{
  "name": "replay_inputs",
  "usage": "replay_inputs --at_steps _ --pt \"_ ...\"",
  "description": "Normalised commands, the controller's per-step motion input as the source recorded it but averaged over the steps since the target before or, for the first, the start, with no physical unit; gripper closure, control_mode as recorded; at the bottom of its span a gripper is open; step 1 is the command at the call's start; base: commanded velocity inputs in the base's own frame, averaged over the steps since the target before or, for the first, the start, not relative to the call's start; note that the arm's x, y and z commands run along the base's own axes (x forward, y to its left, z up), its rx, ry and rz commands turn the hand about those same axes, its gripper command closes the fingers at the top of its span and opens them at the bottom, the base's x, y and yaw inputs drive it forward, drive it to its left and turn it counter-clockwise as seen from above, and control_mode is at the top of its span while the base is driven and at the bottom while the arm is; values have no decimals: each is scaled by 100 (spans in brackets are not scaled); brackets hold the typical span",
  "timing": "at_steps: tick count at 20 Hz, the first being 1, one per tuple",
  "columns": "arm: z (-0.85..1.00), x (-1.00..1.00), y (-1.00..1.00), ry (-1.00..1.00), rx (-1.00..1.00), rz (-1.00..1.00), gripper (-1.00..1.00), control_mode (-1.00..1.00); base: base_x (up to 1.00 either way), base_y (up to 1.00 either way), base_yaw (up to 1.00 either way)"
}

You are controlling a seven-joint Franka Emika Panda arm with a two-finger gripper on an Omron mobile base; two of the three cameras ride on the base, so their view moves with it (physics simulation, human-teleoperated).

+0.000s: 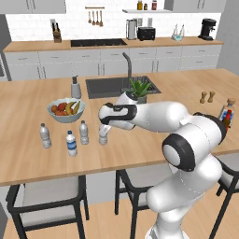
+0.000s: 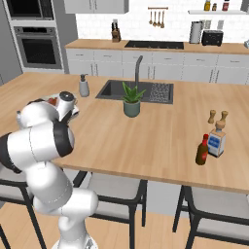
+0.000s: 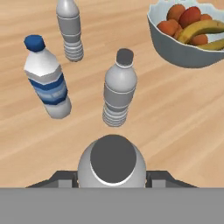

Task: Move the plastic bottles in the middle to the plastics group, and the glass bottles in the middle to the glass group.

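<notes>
The claw [image 1: 103, 136] is clenched on a clear greyish plastic bottle [image 3: 112, 162], its dark tips flanking the rounded shoulders just below the flat cap; the bottle stands upright on the wooden counter [image 1: 140, 149]. Just beyond the claw stands a second ribbed grey bottle [image 3: 118, 89], its lower half ringed. To one side of that, a blue-labelled bottle [image 3: 46, 78] with a blue cap in the hand view, and past it a third plain ribbed bottle [image 3: 69, 28]. Across from them sits a smooth pale bowl [image 3: 183, 48] of fruit. Far off to the claw's other side, near the counter's front edge, a slim dark brown glass bottle [image 2: 202, 151] with red neck stands touching or just beside a flat blue-labelled bottle [image 2: 217, 141], with two wooden shakers [image 2: 217, 117] behind.
</notes>
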Motion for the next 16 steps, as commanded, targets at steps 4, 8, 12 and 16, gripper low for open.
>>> replay_inputs --at_steps 4,8,12,16 --pt "0 0 51 0 0 9 100 -100 0 0 0" --pt "-1 -7 40 0 0 7 100 -100 0 0 0" --pt "-13 -2 8 0 0 1 100 -100 0 0 0" --pt "-12 0 0 0 0 1 100 -100 0 0 0"
